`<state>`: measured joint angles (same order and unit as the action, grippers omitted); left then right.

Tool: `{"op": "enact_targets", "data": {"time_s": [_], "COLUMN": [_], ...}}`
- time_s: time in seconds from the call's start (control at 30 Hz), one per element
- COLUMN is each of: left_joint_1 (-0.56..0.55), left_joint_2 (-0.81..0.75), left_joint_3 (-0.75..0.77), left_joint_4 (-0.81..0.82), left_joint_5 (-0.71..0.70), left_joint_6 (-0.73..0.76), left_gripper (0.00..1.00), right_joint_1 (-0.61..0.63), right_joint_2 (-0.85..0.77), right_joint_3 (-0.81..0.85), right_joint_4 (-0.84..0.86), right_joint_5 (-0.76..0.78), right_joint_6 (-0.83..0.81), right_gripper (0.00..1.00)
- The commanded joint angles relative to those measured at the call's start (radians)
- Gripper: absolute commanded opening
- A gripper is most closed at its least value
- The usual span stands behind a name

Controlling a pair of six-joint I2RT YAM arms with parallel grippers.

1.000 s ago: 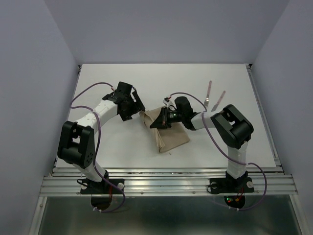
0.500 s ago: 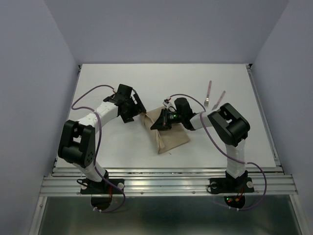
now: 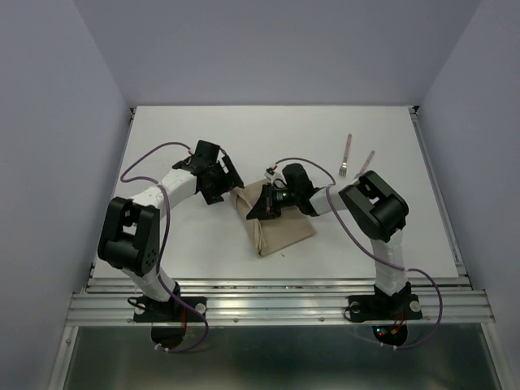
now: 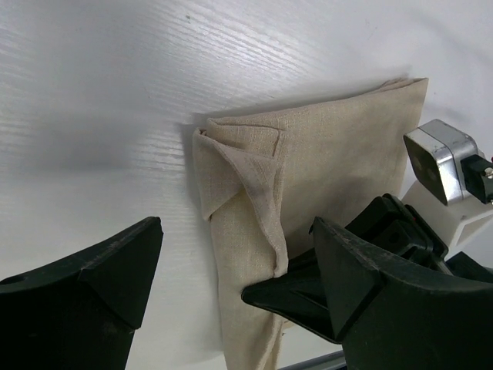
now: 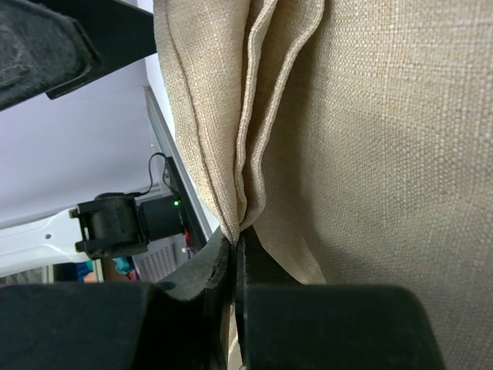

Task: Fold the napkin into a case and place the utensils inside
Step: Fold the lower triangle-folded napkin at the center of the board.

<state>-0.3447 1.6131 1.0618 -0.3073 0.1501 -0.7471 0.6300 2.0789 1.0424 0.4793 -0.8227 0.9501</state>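
Observation:
The tan napkin (image 3: 280,223) lies folded in layers at mid-table as a rough, wedge-shaped case. My right gripper (image 3: 253,213) is shut on a bunched fold at its left edge; the right wrist view shows the layers of the napkin (image 5: 370,139) pinched between the tips of that gripper (image 5: 236,237). My left gripper (image 3: 227,185) hovers open just left of the cloth and holds nothing. Its wrist view shows the napkin (image 4: 323,162) beyond the open left gripper (image 4: 237,231). The utensils, a fork (image 3: 347,154) and a knife (image 3: 366,162) with pinkish handles, lie apart at the back right.
Grey walls close in the white table (image 3: 203,244) on three sides. A metal rail (image 3: 276,301) runs along the near edge, with both arm bases mounted on it. The right arm's elbow (image 3: 378,211) rises to the right of the napkin, near the utensils.
My right gripper has sunk a little with the pinched fold, and its elbow has followed. The left gripper has barely moved and stays open.

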Motion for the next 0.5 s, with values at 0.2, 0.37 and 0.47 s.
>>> {"op": "enact_targets", "data": {"time_s": [0.2, 0.37, 0.47], "left_joint_1": [0.009, 0.009, 0.009], "left_joint_2": [0.059, 0.076, 0.083], "left_joint_3": [-0.017, -0.011, -0.010], "left_joint_4": [0.037, 0.046, 0.048], "left_joint_5": [0.034, 0.037, 0.036], "left_joint_6": [0.011, 0.017, 0.020], "left_gripper": [0.87, 0.86, 0.86], "right_joint_1": [0.046, 0.056, 0.056], "right_joint_2": [0.009, 0.015, 0.017], "right_joint_3": [0.048, 0.057, 0.061], "right_joint_4": [-0.034, -0.034, -0.039], "right_joint_5": [0.025, 0.025, 0.028], "right_joint_6": [-0.053, -0.050, -0.051], "right_gripper": [0.01, 0.01, 0.01]}}
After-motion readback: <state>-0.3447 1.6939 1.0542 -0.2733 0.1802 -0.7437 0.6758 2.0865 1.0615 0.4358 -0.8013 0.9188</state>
